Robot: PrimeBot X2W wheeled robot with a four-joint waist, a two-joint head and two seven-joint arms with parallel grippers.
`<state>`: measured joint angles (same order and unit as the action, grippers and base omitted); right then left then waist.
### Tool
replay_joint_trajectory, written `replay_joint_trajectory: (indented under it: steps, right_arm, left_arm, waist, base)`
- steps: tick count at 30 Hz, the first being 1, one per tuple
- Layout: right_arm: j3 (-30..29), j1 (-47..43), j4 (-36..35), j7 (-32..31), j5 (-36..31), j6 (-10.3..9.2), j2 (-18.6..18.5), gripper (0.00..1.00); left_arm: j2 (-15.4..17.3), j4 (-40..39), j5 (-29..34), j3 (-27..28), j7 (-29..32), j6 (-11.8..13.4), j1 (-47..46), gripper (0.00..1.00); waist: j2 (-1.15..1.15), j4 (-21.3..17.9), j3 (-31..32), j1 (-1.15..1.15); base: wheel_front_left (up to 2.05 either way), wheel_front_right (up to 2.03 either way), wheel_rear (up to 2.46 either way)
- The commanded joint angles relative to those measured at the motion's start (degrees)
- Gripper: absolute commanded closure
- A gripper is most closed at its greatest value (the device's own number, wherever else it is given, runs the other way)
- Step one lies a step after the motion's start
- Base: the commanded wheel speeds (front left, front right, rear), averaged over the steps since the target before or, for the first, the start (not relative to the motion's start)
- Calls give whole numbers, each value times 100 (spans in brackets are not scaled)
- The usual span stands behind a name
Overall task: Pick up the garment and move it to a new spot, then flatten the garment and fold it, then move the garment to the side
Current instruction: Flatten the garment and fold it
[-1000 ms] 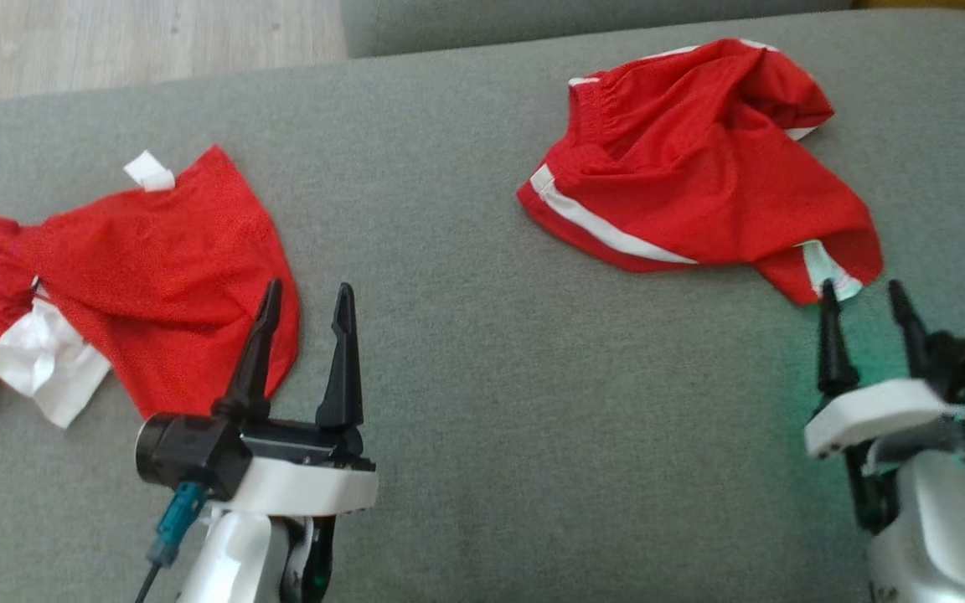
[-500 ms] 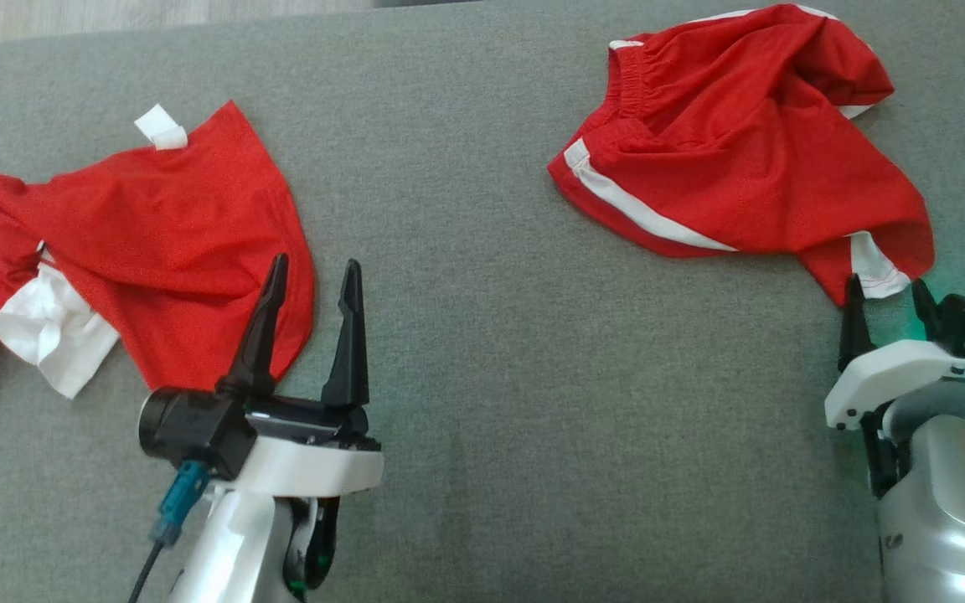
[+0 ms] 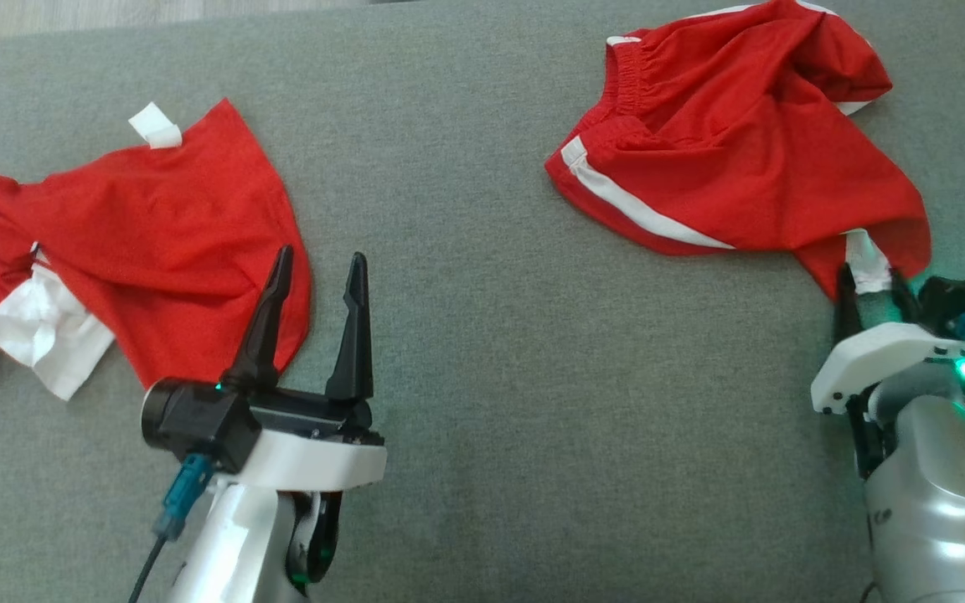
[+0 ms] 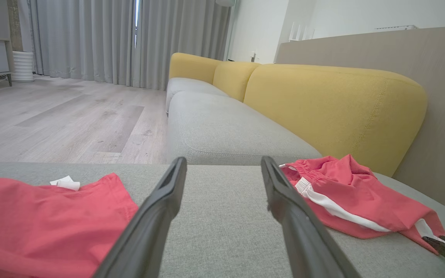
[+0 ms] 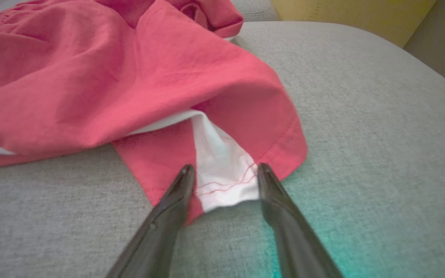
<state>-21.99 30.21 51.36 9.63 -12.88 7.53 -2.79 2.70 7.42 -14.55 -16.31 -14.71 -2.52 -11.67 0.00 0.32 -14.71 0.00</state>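
Right wrist view gives you the key relation: the right pincer (image 5: pixel 225 170) is released, its two fingers standing on either side of the white hem corner (image 5: pixel 222 181) of the red shorts (image 5: pixel 129 77). The shorts lie just ahead on the grey sofa cushion (image 5: pixel 361 116), stretching away to the left. Your left pincer (image 3: pixel 319 268), also released, hovers near the second red garment (image 3: pixel 156 243), well apart from the shorts. Nothing blocks the closing, I judge

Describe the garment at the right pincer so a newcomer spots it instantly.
On the grey sofa seat, look right, at the right pincer tips. It is the red shorts with a gathered waistband and a white side stripe; the red garment at left has a white tag instead.
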Motion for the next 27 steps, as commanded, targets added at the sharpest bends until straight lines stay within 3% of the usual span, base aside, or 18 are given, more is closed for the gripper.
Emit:
replay_joint_trajectory:
  steps: [1,2,12,21,27]
  right_arm:
    - [117,125,1,43,-67,-4,-9,70]
    - [110,139,48,59,-82,-4,-9,100]
    - [370,-74,-315,501,91,-4,-9,100]
    - [1095,-951,-1845,534,253,-4,-9,100]
    - [1394,-1250,-2527,324,70,-4,-9,100]
  left_arm:
    - [18,-141,46,181,-29,-11,-204,0]
    - [18,-138,48,184,-29,-11,-200,0]
    - [18,-163,67,296,-29,13,-94,0]
    - [18,-83,356,287,-29,-176,-335,0]
    - [148,554,678,-242,-29,-416,-995,0]
  waist:
    - [0,-8,11,0]
    - [0,-15,20,0]
    - [0,-271,295,0]
    - [0,-759,234,0]
    - [0,-1011,-9,0]
  base:
    - [0,0,0]
    - [0,0,0]
    - [0,0,0]
    - [0,0,0]
    - [0,0,0]
